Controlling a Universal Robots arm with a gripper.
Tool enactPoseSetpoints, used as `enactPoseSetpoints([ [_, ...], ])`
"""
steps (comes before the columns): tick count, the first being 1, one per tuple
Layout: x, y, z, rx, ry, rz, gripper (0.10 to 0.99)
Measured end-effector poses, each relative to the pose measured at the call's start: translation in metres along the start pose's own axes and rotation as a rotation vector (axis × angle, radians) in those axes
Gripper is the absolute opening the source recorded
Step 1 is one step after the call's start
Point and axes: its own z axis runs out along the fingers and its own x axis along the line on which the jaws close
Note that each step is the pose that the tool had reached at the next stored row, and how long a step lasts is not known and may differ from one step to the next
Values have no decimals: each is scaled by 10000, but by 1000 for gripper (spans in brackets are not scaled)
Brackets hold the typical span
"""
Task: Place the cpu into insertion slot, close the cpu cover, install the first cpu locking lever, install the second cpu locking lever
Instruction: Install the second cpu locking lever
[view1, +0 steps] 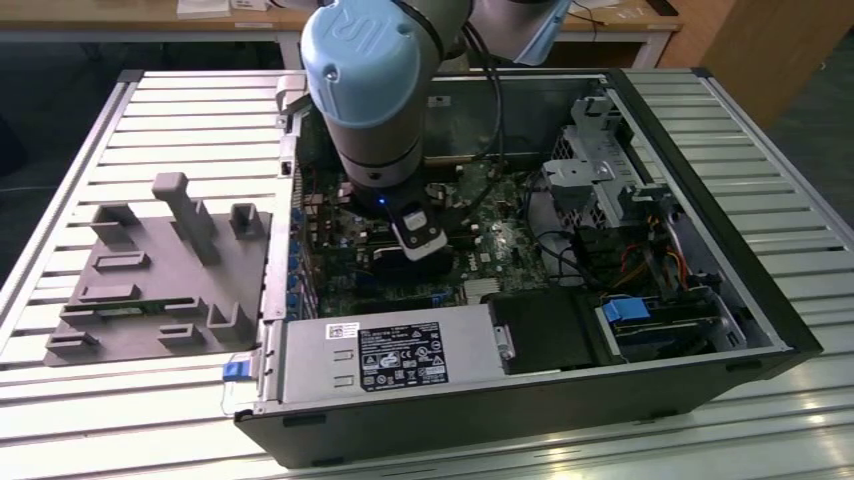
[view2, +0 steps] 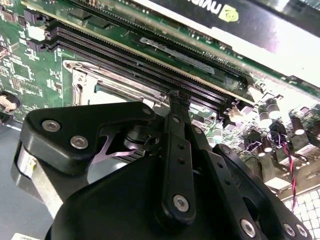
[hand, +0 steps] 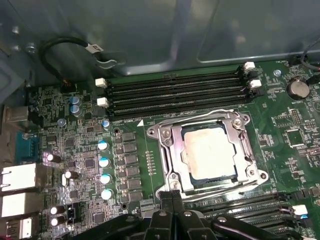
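**Q.** What lies nearest the lens?

**A.** The gripper (hand: 172, 200), black, its fingers pressed together with nothing seen between them. In the exterior view the gripper (view1: 420, 240) is lowered into the open computer case (view1: 534, 420).

**Q.** And around it, largest first?

**A.** The green circuit board (hand: 125, 165) lies beneath the hand. The memory slots (hand: 175, 92) run across it well beyond the fingertips. Just ahead of the fingertips sits the cpu cover (hand: 170, 150), lying flat. Inside its cut-out is the cpu (hand: 207, 152), seated in the insertion slot (hand: 184, 167). A wire locking lever (hand: 195, 119) runs along the cover's far edge from the hand. Another (hand: 225, 186) runs along the near edge, beside the fingertips.

**Q.** Which step does this suggest?

**A.** Probably lever work, since chip and cover look settled. Whether either lever is hooked cannot be told.

**Q.** How is it done well?

**A.** Bear on the wire alone, keep clear of the cover's frame, and drive it steadily under its catch without skidding onto the board.
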Motion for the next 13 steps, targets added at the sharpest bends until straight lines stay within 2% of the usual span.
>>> enactPoseSetpoints([
  [5, 13, 40, 24, -1, 0, -1, 106],
  [13, 20, 34, 52, 1, 0, -1, 106],
])
